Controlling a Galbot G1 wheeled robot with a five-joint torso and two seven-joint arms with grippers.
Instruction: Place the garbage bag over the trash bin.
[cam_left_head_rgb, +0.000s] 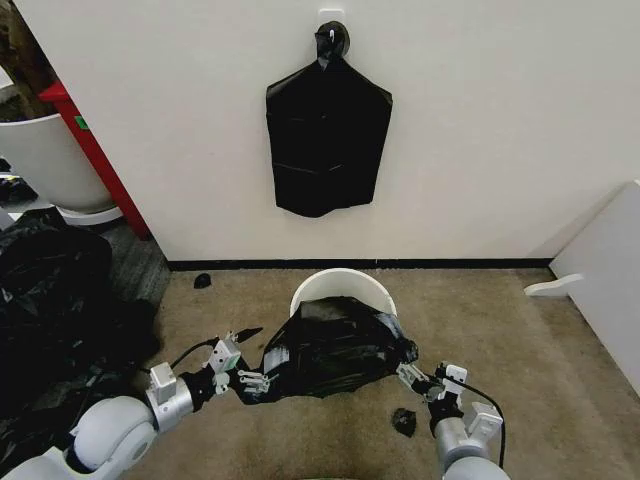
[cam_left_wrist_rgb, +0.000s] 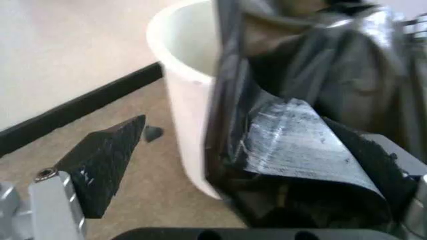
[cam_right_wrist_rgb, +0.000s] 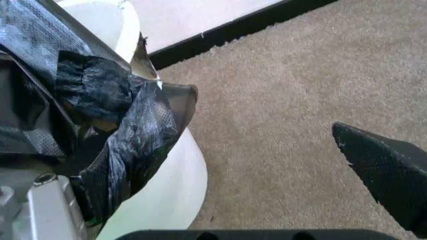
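Here the garbage bag (cam_left_head_rgb: 335, 348) lies draped over the near side of the trash bin (cam_left_head_rgb: 342, 285), which stands on the carpet (cam_left_head_rgb: 500, 340) just before the wall's black baseboard; the bin's far rim is bare and white. The left gripper (cam_left_head_rgb: 243, 358) sits at the bag's near-left edge, its fingers spread apart, one black pad clear of the film while the other lies under the bunched plastic. The right gripper (cam_left_head_rgb: 412, 376) is at the bin's near-right side, also parted, with film gathered against one finger and the other standing free over the carpet. The bag looks feather-light, limp and slick, so it will likely sag and slide rather than hold shape. Best taken by its open hem, on opposite sides, pinching several folds at once. A small black scrap (cam_left_head_rgb: 403, 421) lies near the bin's right.
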